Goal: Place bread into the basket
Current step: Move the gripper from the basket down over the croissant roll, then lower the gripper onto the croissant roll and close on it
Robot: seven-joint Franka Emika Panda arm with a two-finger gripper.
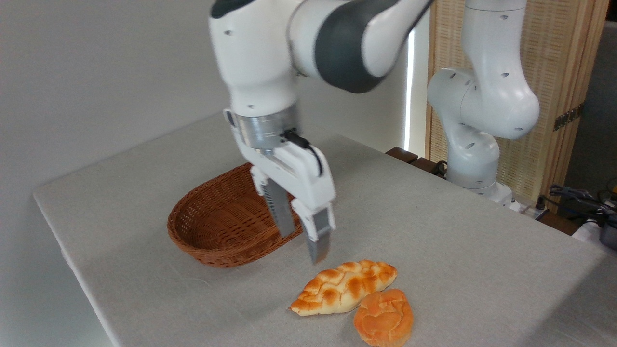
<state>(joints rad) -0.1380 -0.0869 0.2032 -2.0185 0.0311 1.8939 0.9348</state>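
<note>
Nearest the camera sits a round orange bun (384,318), touching the lower right flank of the bread (343,287). The bread lies flat on the bench (458,231), outside the basket, its long axis running from a pointed end at lower left up to the right. Just behind it hangs the tool (302,241), fingers pointing down and standing apart with nothing between them. The longer-looking finger's tip hovers above the bench beside the loaf's upper-left edge, clear of it. So the loaf lies forward and a little right of the tool. I judge that the coming move needs a short shift that way, then a descent with the fingers straddling the narrow width of the loaf, not its length, and clear of the bun. Farthest back, left of the tool, the basket (212,226) stands empty.
</note>
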